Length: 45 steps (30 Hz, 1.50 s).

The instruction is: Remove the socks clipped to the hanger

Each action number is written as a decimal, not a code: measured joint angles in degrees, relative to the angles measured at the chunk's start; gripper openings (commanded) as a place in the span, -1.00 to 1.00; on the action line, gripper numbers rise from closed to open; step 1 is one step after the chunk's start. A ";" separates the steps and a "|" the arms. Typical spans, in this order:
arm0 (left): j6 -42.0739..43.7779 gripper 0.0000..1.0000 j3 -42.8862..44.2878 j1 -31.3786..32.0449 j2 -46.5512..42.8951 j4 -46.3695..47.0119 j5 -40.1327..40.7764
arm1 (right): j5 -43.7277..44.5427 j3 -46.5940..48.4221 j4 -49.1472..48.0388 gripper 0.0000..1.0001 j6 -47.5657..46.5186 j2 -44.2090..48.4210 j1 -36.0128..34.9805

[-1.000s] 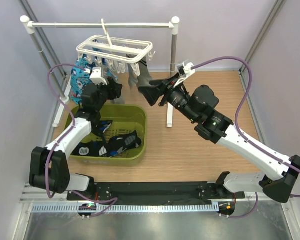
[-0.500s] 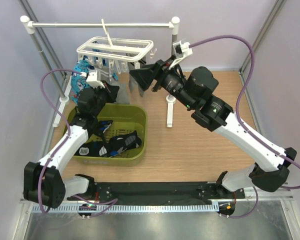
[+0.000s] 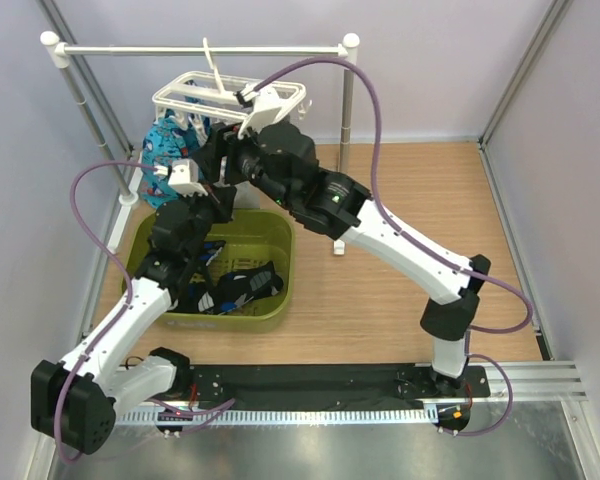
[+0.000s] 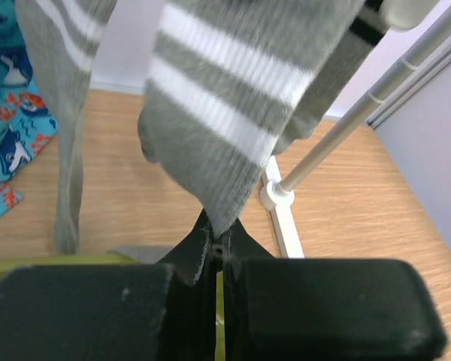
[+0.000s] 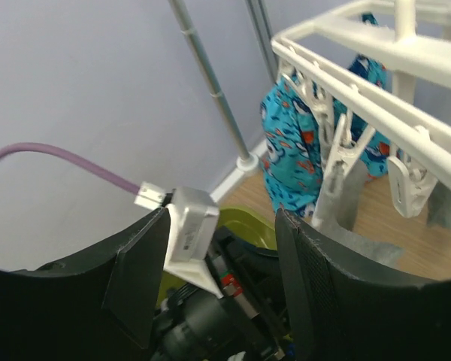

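The white grid hanger [image 3: 230, 95] hangs by its hook from the rail, its clips [image 5: 406, 188] dangling below the frame [image 5: 361, 83]. A grey sock with white stripes [image 4: 225, 113] hangs from it, and my left gripper [image 4: 219, 229] is shut on its toe tip. A second grey sock [image 4: 68, 150] and a blue patterned sock [image 4: 7, 135] hang further left. My right gripper [image 5: 225, 248] stands open under the hanger's left part, nothing between its fingers, directly above the left wrist. The blue patterned sock [image 5: 301, 150] and a clipped grey sock [image 5: 338, 203] hang just beyond it.
A green basket [image 3: 280, 290] below the hanger holds several dark socks [image 3: 235, 285]. The white rail stand [image 3: 200, 48] spans the back; its right pole [image 4: 346, 128] and foot [image 4: 282, 218] stand close behind the held sock. The right arm crosses above the basket.
The left gripper has shut on the grey sock's toe. The right arm has swung left from beside the right pole to under the hanger, above the left gripper.
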<state>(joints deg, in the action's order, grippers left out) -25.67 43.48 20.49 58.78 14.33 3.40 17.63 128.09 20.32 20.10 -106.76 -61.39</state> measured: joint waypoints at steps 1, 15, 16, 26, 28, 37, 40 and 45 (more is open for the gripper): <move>-0.04 -1.00 -0.68 0.42 -0.35 0.02 0.63 | 0.76 0.07 0.72 0.29 0.04 -0.98 0.00; -1.05 -1.00 -3.23 1.18 -2.95 0.44 4.09 | 12.74 1.31 -0.52 0.23 -1.75 -7.96 0.39; -1.11 -0.99 -3.45 1.20 -3.04 0.48 4.11 | 13.18 1.53 -0.94 0.21 -1.75 -8.22 0.46; -1.18 -1.00 -4.15 2.27 -3.32 1.75 4.13 | 15.08 1.99 -4.28 0.21 1.07 -10.12 2.84; -1.18 -1.00 -4.37 2.32 -3.65 1.79 4.20 | 15.28 2.16 -4.76 0.21 1.70 -10.54 3.54; -1.16 -1.00 -4.52 2.49 -3.93 2.67 4.39 | 15.34 3.72 -6.23 0.21 2.82 -13.64 5.22; -1.16 -1.00 -4.66 2.73 -3.93 2.97 4.52 | 15.47 3.72 -6.78 0.19 2.84 -14.16 5.35; -1.14 -0.99 -5.11 2.89 -3.87 3.45 4.57 | 15.47 3.72 -9.20 0.16 3.04 -14.51 5.51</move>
<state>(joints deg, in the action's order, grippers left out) -26.81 38.37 23.38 54.92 17.78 7.97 33.10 131.81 11.11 23.14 -121.27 -55.88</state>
